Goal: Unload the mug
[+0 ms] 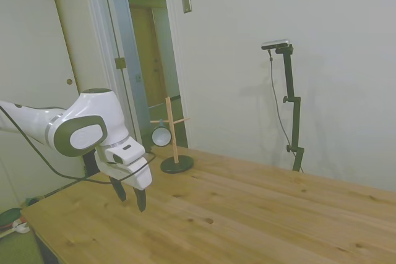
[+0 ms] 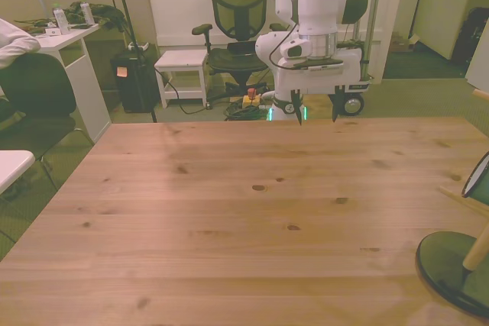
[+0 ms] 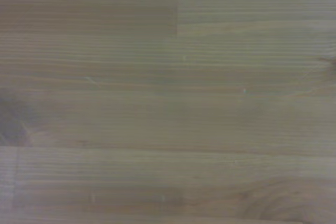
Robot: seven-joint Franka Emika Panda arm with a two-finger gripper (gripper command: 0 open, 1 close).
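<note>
**A:** Blue-grey enamel, white inside: that's the mug [image 1: 161, 135], hanging on the wooden mug tree [image 1: 172, 133]. It sits on a side peg by its handle, mouth turned toward the side camera, well clear of the tabletop.

**B:** And the gripper [image 1: 130, 196]?

**A:** Over the table [image 2: 229, 211] near the robot's edge, fingers pointing straight down, spread apart and holding nothing. The front view shows the two dark fingertips with a clear gap between them. The wrist camera sees only bare planks.

**B:** So which way does the mug lie from it?

**A:** In the side view, up and to the right of the gripper, and deeper into the scene. In the front view the tree's dark round base [image 2: 452, 271] is cut off at the front view's right, close to the camera, and only part of the mug's body and pale inside shows at that edge. So the mug is well apart from the gripper, across the table and higher than the fingertips.

**B:** What does that mean for the approach?

**A:** I'd judge the peg runs roughly level, so the mug has to slide outward along it. The downward-pointing fingers will probably need to rise and tilt before closing on the mug.
</note>
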